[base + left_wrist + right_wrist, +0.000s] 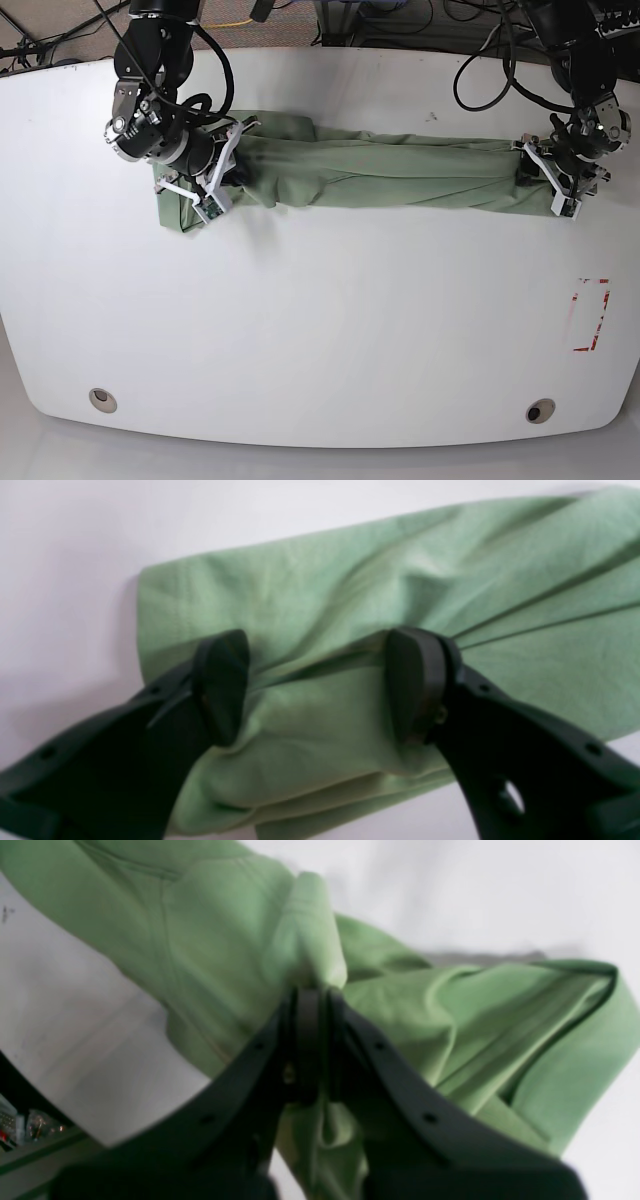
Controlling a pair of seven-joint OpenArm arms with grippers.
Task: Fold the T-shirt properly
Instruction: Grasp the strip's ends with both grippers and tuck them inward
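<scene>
The white table (320, 330) holds the T-shirt (380, 175), a long band along its far edge. The right gripper (310, 1005) is closed on cloth; the left gripper (317, 685) stands open over it. Both ends should lift together, evenly.

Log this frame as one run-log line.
T-shirt: long band on table | right tool: shut on T-shirt end | left tool: open, straddling other end
</scene>
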